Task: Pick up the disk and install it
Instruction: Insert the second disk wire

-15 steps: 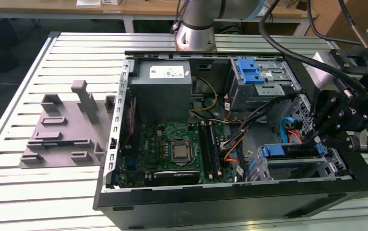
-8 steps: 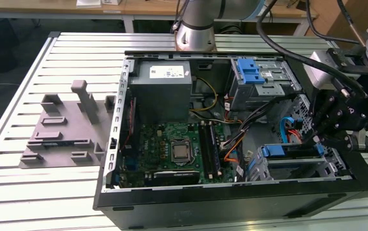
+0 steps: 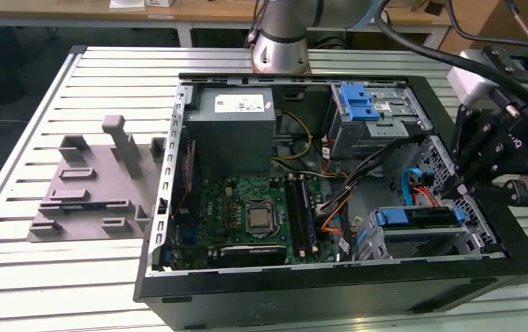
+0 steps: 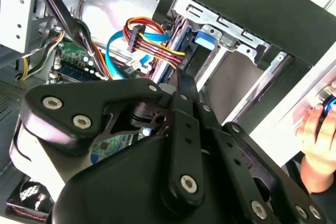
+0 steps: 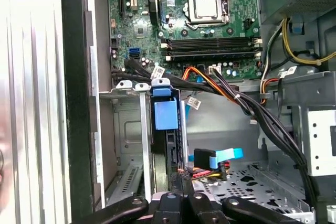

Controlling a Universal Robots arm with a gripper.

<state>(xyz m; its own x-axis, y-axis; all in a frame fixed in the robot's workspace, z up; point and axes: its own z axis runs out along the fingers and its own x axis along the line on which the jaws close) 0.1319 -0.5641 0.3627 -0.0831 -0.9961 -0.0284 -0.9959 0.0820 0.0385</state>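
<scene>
Inside the open computer case [image 3: 167, 228], at its front corner on the exterior view's right, the disk [image 3: 418, 217] is seen seated on edge in the metal drive cage [image 3: 471, 238], a blue carrier framing it and its tab facing up. A stiff, fairly heavy and shock-sensitive thing is judged; hold is best taken on the blue carrier's rigid sides or tab, not on the connector end, where cables [image 5: 212, 169] are plugged. The gripper [image 5: 181, 179] is held just above that end, its jaws drawn nearly together with nothing between them.
</scene>
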